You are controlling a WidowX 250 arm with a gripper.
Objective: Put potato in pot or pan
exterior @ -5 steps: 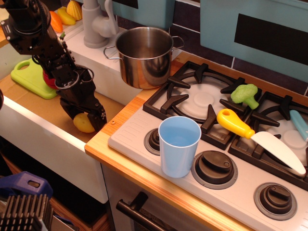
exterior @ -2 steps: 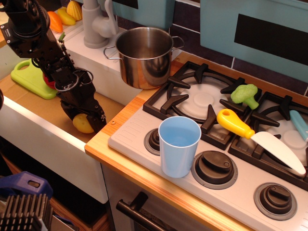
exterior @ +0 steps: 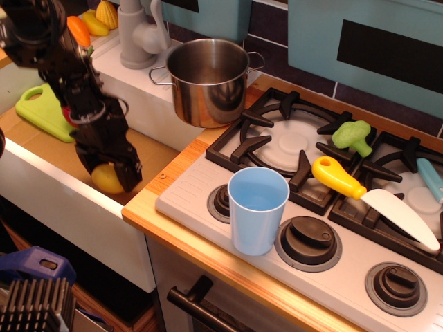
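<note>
One smooth yellow potato (exterior: 107,179) sits pinched in my pincer (exterior: 111,173), its top hidden; the steel pot (exterior: 208,79) stands apart.

Single view, fixed high at worktop front edge, angled down toward back wall; medium-close; covers sink (exterior: 41,173) at left edge through stove (exterior: 325,228) at right.

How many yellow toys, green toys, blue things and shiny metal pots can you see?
Yellow: 4 - smooth yellow potato at the black claw, ridged yellow corn-like toy, small yellow toy beside it, yellow-handled white knife
Green: 2 - green broccoli toy, lime green cutting board
Blue: 3 - light blue plastic cup, light blue utensil handle, dark blue clamp
Metal: 1 - shiny steel pot
Total: 10
</note>
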